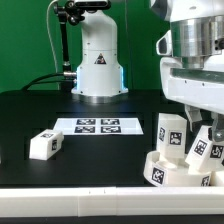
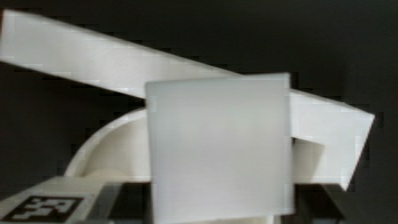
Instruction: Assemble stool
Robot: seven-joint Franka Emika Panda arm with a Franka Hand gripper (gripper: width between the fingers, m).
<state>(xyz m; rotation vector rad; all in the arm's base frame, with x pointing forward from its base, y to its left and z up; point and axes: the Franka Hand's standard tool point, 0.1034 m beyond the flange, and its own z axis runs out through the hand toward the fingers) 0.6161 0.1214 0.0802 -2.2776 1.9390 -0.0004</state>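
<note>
The Panda arm's end effector hangs over the thick round white plastic stool seat at the exterior view's right front of the black bench. A tagged white rectangular block leg stands directly beneath it, long axis near upright and slightly tilted. The fingers are pinching that leg. Another white block leg lies loose, well apart at the exterior view's left, in front of the marker board.
</note>
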